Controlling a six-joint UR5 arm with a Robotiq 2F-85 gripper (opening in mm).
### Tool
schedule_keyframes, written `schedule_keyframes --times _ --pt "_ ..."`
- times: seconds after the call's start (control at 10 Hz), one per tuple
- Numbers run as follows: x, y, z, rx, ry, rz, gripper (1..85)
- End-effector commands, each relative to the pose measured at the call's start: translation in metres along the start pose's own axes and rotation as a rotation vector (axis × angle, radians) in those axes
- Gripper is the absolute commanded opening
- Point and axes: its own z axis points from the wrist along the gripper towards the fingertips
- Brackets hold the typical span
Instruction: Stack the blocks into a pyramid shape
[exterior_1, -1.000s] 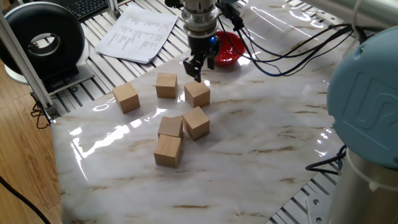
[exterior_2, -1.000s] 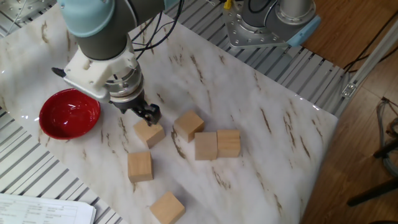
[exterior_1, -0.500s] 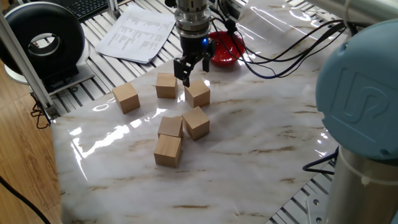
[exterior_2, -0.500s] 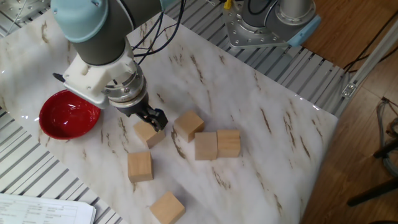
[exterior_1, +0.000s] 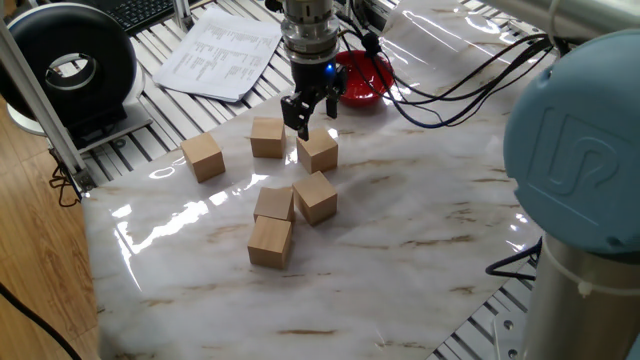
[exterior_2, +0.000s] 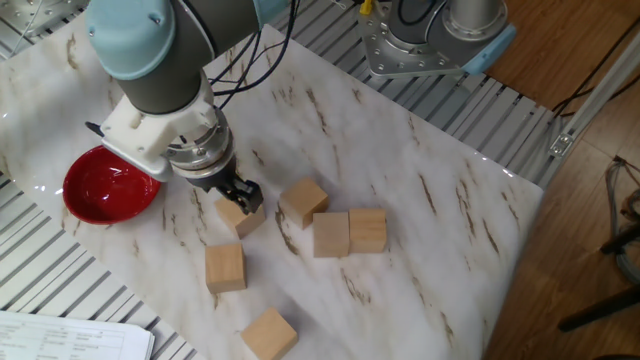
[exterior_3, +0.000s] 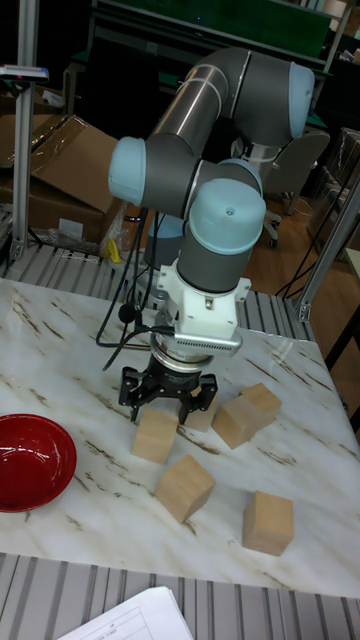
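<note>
Six light-tan wooden blocks lie loose on the marble table, none stacked. In one fixed view they are at the far left (exterior_1: 203, 156), back middle (exterior_1: 267, 137), under the gripper (exterior_1: 318, 152), and in a front cluster (exterior_1: 315, 196) (exterior_1: 274, 204) (exterior_1: 270, 241). My gripper (exterior_1: 308, 122) hangs open just over the block under it (exterior_2: 240, 214), its fingers spread to either side of that block's top (exterior_3: 155, 435). Nothing is held. The gripper (exterior_2: 240, 196) hides part of this block.
A red bowl (exterior_1: 362, 78) sits behind the gripper, also seen at the table's left (exterior_2: 110, 185). Black cables (exterior_1: 450, 90) trail over the table's back. Papers (exterior_1: 220, 50) and a round black device (exterior_1: 70, 65) lie beyond the far-left edge.
The gripper has barely moved and is still above the block near the bowl. The blocks have not moved.
</note>
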Motion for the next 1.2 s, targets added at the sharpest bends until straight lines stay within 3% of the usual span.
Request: schedule_keyframes --times 0.0,0.6,0.8,0.9,1.0,1.1 --pt "-0.002 0.006 0.001 -0.029 -0.007 0.034 71.3" --pt "0.000 0.026 -0.009 -0.023 0.023 0.083 70.7" --pt "-0.003 0.027 -0.007 -0.031 0.034 0.160 70.7" --pt "-0.009 0.031 -0.006 -0.050 0.027 0.215 69.7" --pt "-0.015 0.043 -0.006 -0.095 0.027 0.274 69.7" --pt "-0.016 0.039 -0.004 -0.087 0.034 0.305 68.7"
